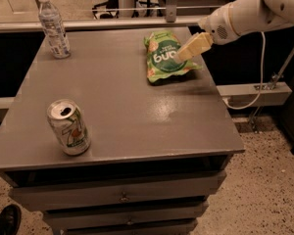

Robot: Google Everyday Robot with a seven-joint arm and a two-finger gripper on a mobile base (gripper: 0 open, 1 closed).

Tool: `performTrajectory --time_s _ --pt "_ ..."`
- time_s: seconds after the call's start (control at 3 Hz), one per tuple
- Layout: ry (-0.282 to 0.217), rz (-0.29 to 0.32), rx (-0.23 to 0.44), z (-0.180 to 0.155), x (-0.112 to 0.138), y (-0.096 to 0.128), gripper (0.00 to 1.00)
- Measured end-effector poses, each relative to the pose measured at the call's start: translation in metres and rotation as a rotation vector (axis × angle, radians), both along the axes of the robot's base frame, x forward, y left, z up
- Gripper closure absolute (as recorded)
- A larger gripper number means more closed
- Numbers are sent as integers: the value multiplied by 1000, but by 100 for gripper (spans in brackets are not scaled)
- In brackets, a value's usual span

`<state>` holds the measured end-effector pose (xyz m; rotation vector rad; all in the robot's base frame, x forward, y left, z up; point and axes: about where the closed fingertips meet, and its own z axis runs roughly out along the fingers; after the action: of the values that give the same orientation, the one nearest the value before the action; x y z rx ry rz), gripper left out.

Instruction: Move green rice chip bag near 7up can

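My tan gripper (183, 54) hangs at the right edge of the crinkly light-green rice chip bag (165, 58), far back on the grey table (137, 111). Spread or pressed together? I cannot tell. The bag looks light, soft, slippery; I would pinch its edge.

White rounded arm (250, 12), yellowish wrist band, dotted grille; tan tool (182, 56) at arm's end.

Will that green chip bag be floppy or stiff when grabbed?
Probably floppy: the green rice chip bag looks crinkly and puffed, so it likely buckles when squeezed. It seems light for its size and lies flat, so a push should slide it rather than tip it. The gripper hangs at the bag's edge nearest the arm.
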<state>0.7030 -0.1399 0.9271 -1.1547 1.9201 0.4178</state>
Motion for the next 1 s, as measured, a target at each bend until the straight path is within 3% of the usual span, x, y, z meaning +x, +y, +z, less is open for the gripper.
performTrajectory --time_s 0.33,0.67,1.0 --pt "34 -57 66 -20 30 -2 0" --pt "61 -89 90 -43 45 -3 0" --pt "100 -102 99 -64 52 0 17"
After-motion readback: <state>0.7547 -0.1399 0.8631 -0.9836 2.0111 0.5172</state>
